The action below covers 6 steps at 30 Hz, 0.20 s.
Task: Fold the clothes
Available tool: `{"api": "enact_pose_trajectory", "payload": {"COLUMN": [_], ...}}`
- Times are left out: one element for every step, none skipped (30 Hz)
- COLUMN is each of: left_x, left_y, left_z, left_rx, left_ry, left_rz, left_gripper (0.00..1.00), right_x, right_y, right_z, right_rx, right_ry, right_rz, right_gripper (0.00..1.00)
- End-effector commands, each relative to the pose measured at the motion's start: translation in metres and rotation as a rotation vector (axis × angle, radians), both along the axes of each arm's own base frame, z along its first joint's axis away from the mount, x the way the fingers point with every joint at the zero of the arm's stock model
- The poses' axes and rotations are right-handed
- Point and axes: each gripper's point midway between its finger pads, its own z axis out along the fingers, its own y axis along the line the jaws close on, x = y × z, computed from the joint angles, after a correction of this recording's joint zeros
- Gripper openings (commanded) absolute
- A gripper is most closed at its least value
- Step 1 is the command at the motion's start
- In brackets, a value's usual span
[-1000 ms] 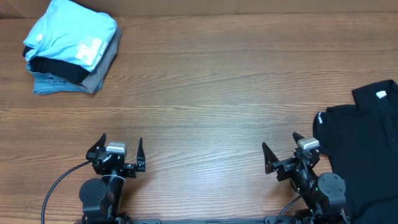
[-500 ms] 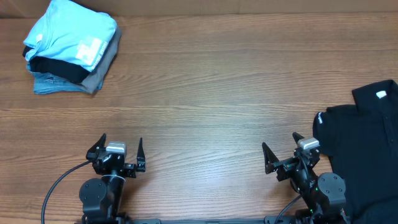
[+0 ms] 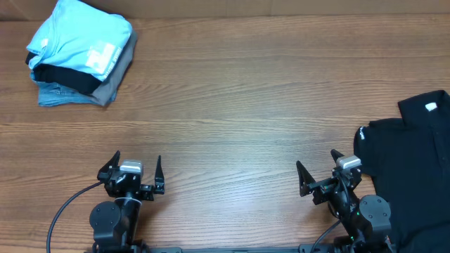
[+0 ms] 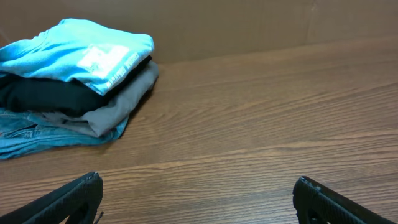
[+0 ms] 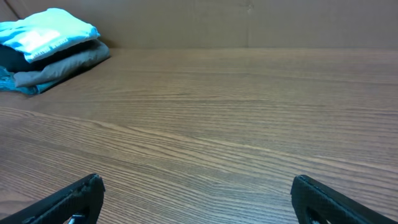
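Left gripper [image 3: 135,161] and right gripper [image 3: 318,164] both spread wide, empty — folded stack [image 3: 81,60] far left, black garment [image 3: 415,161] beside the right.

- I have the left gripper [image 3: 137,161] parked at the near edge of the table [image 3: 232,105], toward that edge's left end. Jaws spread wide, nothing between them.
- The right gripper [image 3: 316,160] sits at the same near edge, toward its right end. Jaws equally wide, empty.
- Both arms are folded low over their bases, fingers pointing toward the table's far edge.
- In my wrist views only the dark fingertips [image 4: 74,199] [image 5: 323,199] show, at the bottom corners.
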Motion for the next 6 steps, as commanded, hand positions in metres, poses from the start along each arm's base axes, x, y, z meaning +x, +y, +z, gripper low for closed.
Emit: {"api": "enact_pose_trajectory", "payload": {"left_x": [-0.0003, -0.0002, -0.0003, -0.0002, -0.0003, -0.0003], "left_y": [-0.0045, -0.0045, -0.0045, -0.0045, -0.0044, -0.0045], "left_z": [0.0016, 0.0017, 0.0016, 0.0014, 0.0016, 0.0016], "left_rx": [0.01, 0.01, 0.01, 0.01, 0.01, 0.01], "left_ry": [-0.013, -0.014, -0.013, -0.013, -0.013, -0.013], "left_rz": [-0.024, -0.024, -0.024, -0.024, -0.024, -0.024], "left_gripper": [1.0, 1.0, 1.0, 1.0, 1.0, 1.0], "right_x": [-0.0002, -0.0002, -0.0002, -0.0002, -0.0002, -0.0002], "right_y": [0.0003, 0.0003, 0.0003, 0.0003, 0.0003, 0.0003], "right_z": [0.0006, 0.0006, 0.0006, 0.0006, 0.0006, 0.0006], "right_rx": [0.0, 0.0, 0.0, 0.0, 0.0, 0.0], "right_ry": [-0.011, -0.011, -0.011, -0.011, -0.011, -0.011], "right_rz": [0.004, 0.004, 0.004, 0.004, 0.004, 0.004], "right_gripper": [1.0, 1.0, 1.0, 1.0, 1.0, 1.0]}}
